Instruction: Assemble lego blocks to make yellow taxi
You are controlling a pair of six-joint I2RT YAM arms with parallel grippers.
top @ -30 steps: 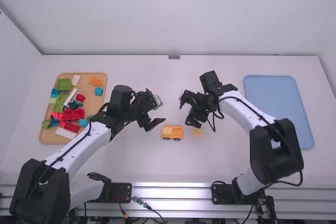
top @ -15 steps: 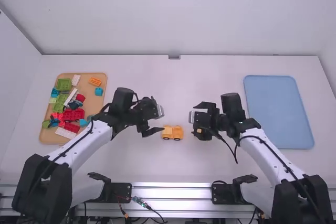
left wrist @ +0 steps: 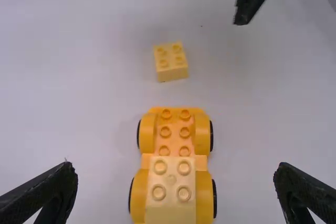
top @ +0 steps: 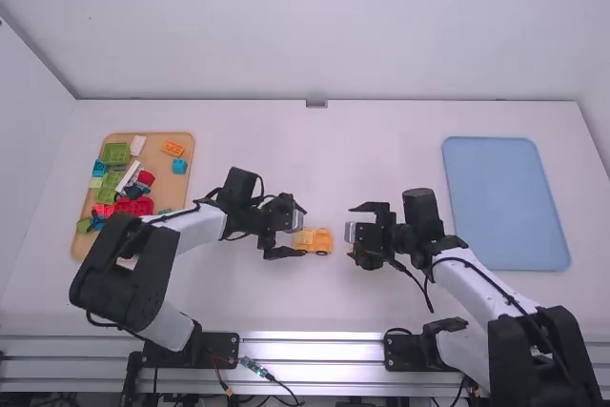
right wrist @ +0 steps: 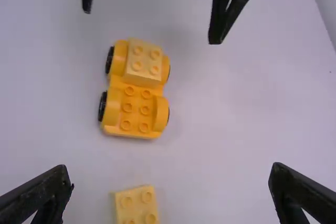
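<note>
Tray (top: 172,195) partly behind left arm (top: 195,228); blue mat (top: 505,202) right; loose block (left wrist: 171,62) near chassis (left wrist: 175,132).

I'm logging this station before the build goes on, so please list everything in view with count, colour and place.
Car base: one, orange-yellow, mid-table
Upper block: one, pale yellow, on the car base
Loose block: one, pale yellow, on the table beyond the car base's uncovered end
Tray: one, tan, left
Assorted blocks: several, mixed colours, on the tray
Mat: one, blue, right
Table: one, white
Rails: several, silver, near edge
Arms: two, white and black
Left gripper, right gripper: black, open
</note>
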